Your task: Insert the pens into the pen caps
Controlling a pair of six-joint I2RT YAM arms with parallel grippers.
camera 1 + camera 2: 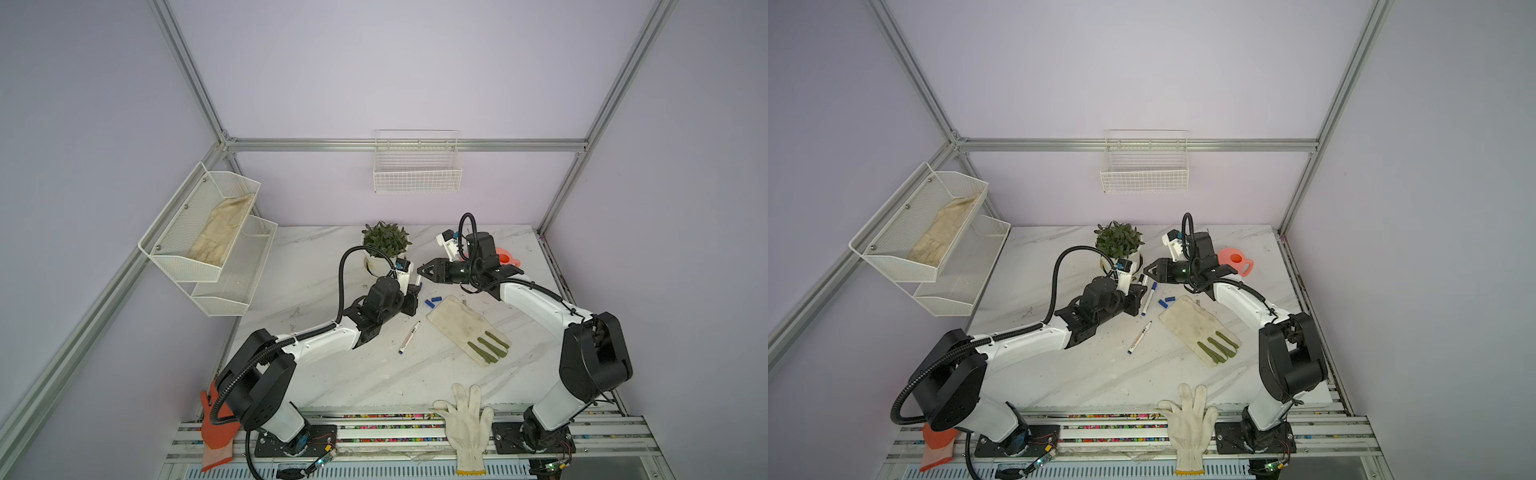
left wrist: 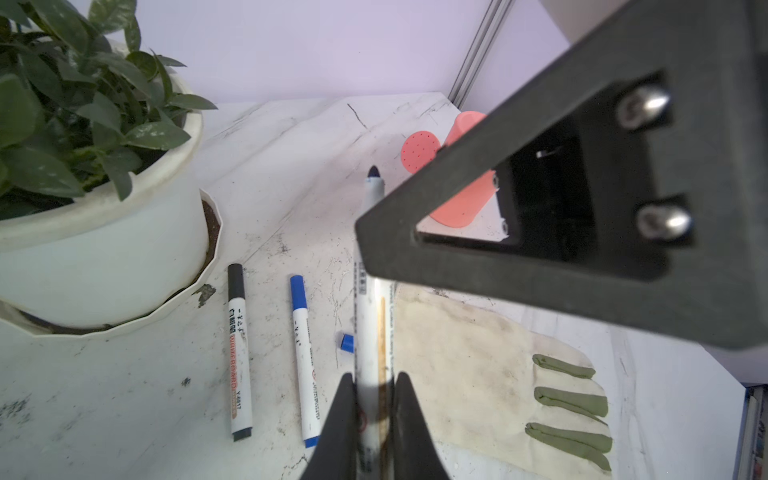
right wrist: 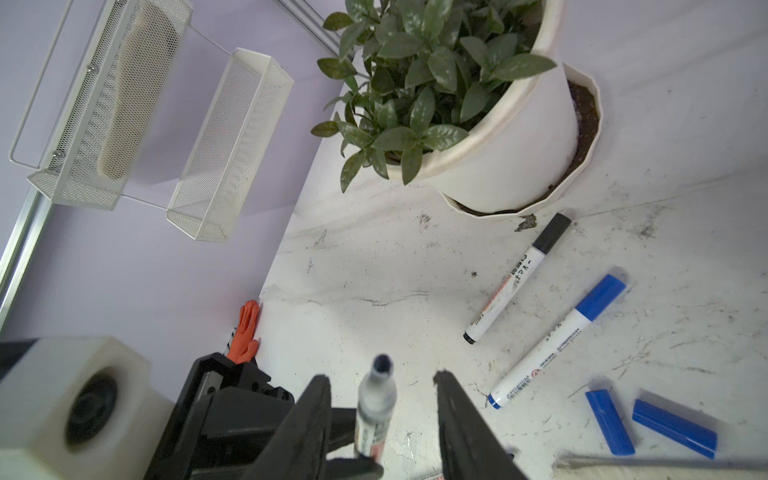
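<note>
jaws clenched on an uncapped pen (image 2: 368, 316) at left gripper (image 2: 371, 380), barrel aimed nib-first between right gripper's (image 3: 380, 376) parted, empty jaws; blue pen caps (image 3: 609, 422) loose on bench (image 3: 374, 270) beside glove (image 2: 465, 353), probably right gripper's to fetch.

Our left arm (image 1: 320, 345) stretches from the front edge of the worktop (image 1: 353, 374) toward its middle, with the left gripper (image 2: 370, 380) clamped tight on a pen (image 2: 368, 316). Our right arm (image 1: 536, 303) bends in from the right edge, wrist turned level. The right gripper (image 3: 382, 378) faces the left one, jaws apart either side of the pen's tip, touching neither.
</note>
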